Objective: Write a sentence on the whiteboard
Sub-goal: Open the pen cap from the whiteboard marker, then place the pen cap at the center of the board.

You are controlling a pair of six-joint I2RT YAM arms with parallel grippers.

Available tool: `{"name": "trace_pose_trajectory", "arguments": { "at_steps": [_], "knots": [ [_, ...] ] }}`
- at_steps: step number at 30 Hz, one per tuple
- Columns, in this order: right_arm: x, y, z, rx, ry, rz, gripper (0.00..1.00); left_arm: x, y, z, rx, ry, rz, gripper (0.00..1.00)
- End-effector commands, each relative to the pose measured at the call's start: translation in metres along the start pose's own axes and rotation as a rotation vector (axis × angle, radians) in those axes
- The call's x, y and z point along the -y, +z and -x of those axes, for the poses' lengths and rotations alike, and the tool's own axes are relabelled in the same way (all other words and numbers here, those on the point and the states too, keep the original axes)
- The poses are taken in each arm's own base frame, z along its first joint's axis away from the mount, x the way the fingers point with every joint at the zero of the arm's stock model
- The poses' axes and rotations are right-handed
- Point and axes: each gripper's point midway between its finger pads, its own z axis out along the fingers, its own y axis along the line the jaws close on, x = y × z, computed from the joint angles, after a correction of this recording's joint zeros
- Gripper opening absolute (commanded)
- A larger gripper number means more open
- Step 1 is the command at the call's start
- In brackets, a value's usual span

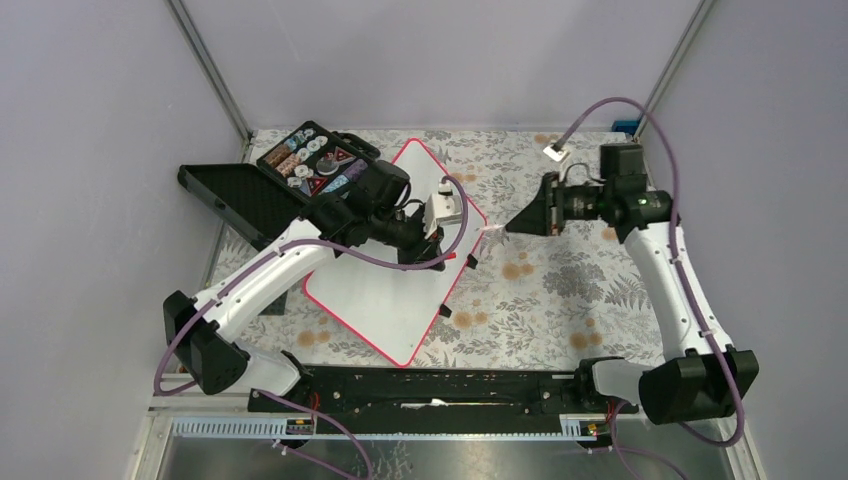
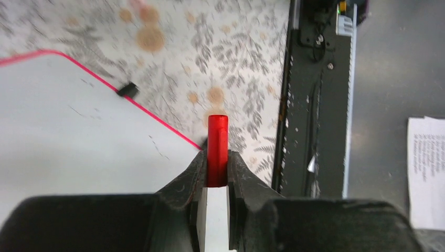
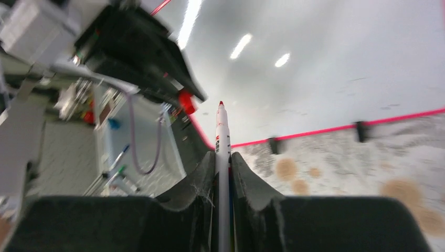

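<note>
Right wrist: I'm seeing right fingers [image 3: 202, 176] clamping a red-tipped marker [image 3: 223, 134], label unreadable, just beside the whiteboard [image 3: 341, 68] on the worktop [image 3: 325, 170]; left wrist is showing left fingers [image 2: 193, 176] pinching a red cap [image 2: 217, 142].

The whiteboard [image 1: 385, 300] is white with a pink-red rim. The tablecloth [image 1: 570, 285] has grey leaves and brown spots. The marker cap [image 2: 217, 147] is red.

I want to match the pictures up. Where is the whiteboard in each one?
Top view: the whiteboard lies slanted near the middle.
Left wrist view: it fills the left side.
Right wrist view: it fills the top and right.
Shared landmark: the black clips along its edge.
</note>
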Motion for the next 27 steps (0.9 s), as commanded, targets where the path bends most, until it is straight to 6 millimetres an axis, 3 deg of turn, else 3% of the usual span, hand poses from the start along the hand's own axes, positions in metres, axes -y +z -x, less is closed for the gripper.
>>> {"name": "trace_pose_trajectory", "arguments": {
  "at_steps": [1,6,9,13,19,24,27],
  "knots": [
    [0.027,-0.033,0.019,0.056,-0.071,-0.11,0.0,0.015,0.002,-0.024,-0.075,-0.067,-0.069,0.0],
    [0.057,-0.064,0.027,0.103,-0.051,-0.205,0.0,0.003,0.013,-0.016,-0.063,-0.072,-0.046,0.0],
    [0.078,-0.081,0.035,0.15,0.007,-0.254,0.0,-0.002,0.034,-0.012,-0.084,-0.05,-0.03,0.0],
    [0.11,-0.111,0.047,0.261,0.095,-0.343,0.0,-0.005,0.08,-0.02,-0.179,0.025,0.016,0.0],
    [0.14,-0.13,0.04,0.326,0.17,-0.431,0.0,-0.002,0.157,-0.032,-0.252,0.06,0.05,0.0],
    [0.149,-0.138,0.037,0.351,0.207,-0.438,0.0,-0.003,0.213,-0.062,-0.339,0.034,0.032,0.01],
    [0.148,-0.138,0.034,0.349,0.201,-0.434,0.0,-0.01,0.229,-0.073,-0.368,0.035,0.058,0.01]
  ]
}}
